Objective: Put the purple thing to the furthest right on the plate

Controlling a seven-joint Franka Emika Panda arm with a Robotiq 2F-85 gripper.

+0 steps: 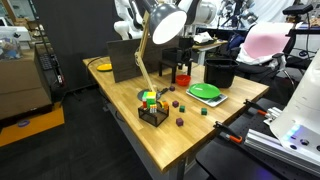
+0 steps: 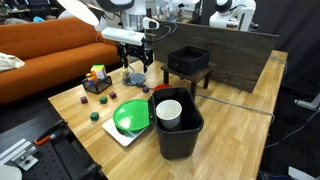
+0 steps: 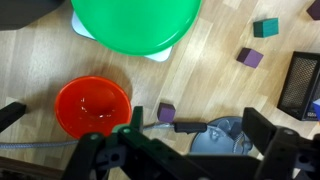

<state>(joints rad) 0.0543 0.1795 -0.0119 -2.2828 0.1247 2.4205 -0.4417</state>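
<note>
Purple block is seen between the tips of the spread gripper, nearer the left one, with the green plate farther ahead.

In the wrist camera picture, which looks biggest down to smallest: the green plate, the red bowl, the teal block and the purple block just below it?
1. The green plate, even though the top edge cuts it off.
2. The red bowl.
3. The purple block and the teal block look about the same size, so I won't rank them.
</note>
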